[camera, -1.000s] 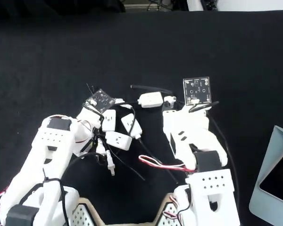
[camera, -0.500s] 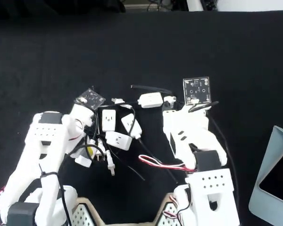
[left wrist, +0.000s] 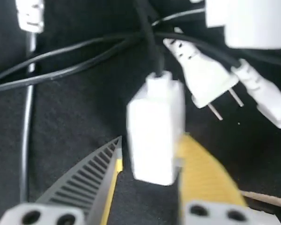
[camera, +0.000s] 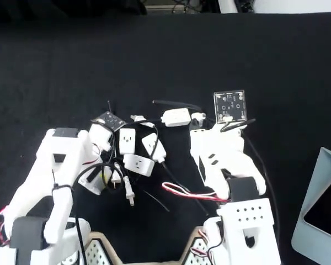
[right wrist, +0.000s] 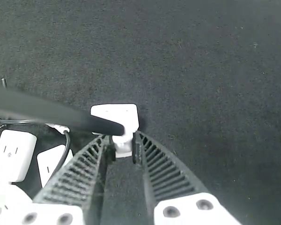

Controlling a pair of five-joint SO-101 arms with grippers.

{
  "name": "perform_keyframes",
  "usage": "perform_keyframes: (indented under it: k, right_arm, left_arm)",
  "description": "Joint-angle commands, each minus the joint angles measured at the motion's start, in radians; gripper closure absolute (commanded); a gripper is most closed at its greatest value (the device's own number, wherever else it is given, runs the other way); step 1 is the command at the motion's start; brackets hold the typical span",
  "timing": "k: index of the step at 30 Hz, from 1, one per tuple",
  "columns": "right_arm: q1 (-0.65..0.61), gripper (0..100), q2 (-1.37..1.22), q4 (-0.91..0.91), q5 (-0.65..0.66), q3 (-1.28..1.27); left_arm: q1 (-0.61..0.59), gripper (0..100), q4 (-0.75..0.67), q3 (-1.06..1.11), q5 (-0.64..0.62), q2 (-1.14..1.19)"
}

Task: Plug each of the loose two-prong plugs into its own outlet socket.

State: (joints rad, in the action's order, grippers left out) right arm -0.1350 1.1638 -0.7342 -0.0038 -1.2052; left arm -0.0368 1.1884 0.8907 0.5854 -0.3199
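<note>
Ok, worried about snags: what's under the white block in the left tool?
Around the white block, black table cover shows; a black cable enters its far end. Directly beneath it is covered.

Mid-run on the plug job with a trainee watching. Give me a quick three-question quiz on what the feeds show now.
1. True or false: the left gripper and the right gripper are both empty.
2. The two-prong plug in the left wrist view is: A) seated in a socket; B) loose, prongs bare; C) between the left gripper's fingers.
3. In the high view, how many outlet sockets lie face up on the black cloth between the arms?
Key: 1 false: the left is closing on a white corded block, the right shut on a small white piece. 2 B. 3 three.
</note>
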Motion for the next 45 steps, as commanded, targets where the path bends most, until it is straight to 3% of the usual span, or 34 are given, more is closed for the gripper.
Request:
perform_keyframes:
  k: [1, 9, 16, 19, 23, 31, 38, 45]
  right_arm:
    - [-0.014, 98.5, 0.015, 0.009, -0.006, 0.007]
    - [-0.014, 98.5, 0.015, 0.009, -0.006, 0.005]
    - [-0.014, 98.5, 0.013, 0.009, -0.006, 0.005]
    - [-0.014, 98.5, 0.013, 0.012, -0.006, 0.005]
    - [-0.014, 98.5, 0.012, 0.015, -0.006, 0.005]
    - [-0.014, 98.5, 0.012, 0.017, -0.006, 0.005]
    - [-0.014, 98.5, 0.012, 0.017, -0.006, 0.005]
    - [-0.014, 98.5, 0.012, 0.017, -0.006, 0.005]
  left_arm:
    - [-0.001, 97, 0.008, -0.084, -0.006, 0.002]
    - [-0.074, 97, -0.02, -0.202, 0.002, 0.002]
    - [-0.073, 96, -0.313, -0.07, 0.049, 0.003]
    - [-0.077, 87, -0.354, -0.004, 0.066, 0.002]
    - [-0.09, 75, -0.345, 0.022, 0.066, 0.002]
    - [-0.17, 75, -0.334, -0.054, 0.058, -0.061]
    - [-0.174, 74, -0.206, -0.059, 0.058, -0.287]
    - [-0.26, 74, -0.255, -0.058, 0.057, -0.422]
